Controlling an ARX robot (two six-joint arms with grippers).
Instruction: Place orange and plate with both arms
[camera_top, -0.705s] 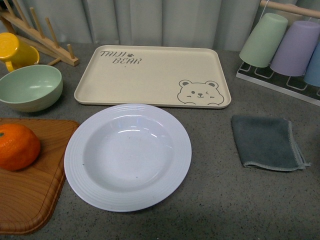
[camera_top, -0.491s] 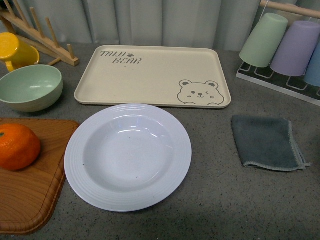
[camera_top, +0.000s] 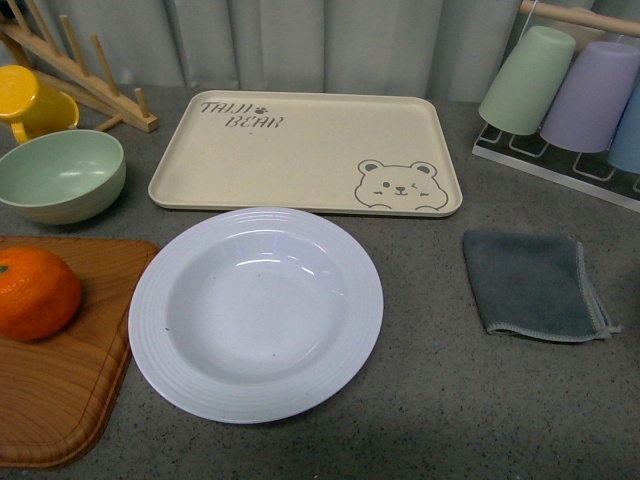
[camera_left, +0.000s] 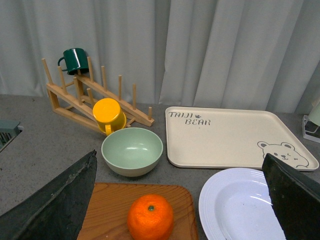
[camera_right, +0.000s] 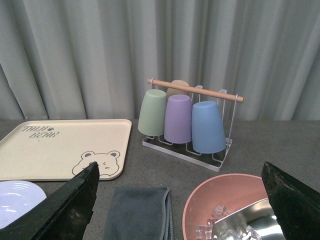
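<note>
The orange (camera_top: 35, 294) sits on a wooden cutting board (camera_top: 60, 400) at the front left. It also shows in the left wrist view (camera_left: 150, 217). The white ridged plate (camera_top: 256, 312) lies on the grey counter in front of the beige bear tray (camera_top: 300, 140); its edge shows in the left wrist view (camera_left: 235, 210) and the right wrist view (camera_right: 17, 200). Neither arm shows in the front view. My left gripper (camera_left: 182, 210) is open and empty, high in front of the orange. My right gripper (camera_right: 182, 205) is open and empty, above the grey cloth (camera_right: 140, 212).
A pale green bowl (camera_top: 60, 175), a yellow cup (camera_top: 30, 100) and a wooden rack (camera_left: 95, 95) stand at the back left. A grey cloth (camera_top: 535, 285) lies right of the plate. A cup rack (camera_top: 570, 95) stands at the back right. A pink bowl (camera_right: 230, 207) lies near the right gripper.
</note>
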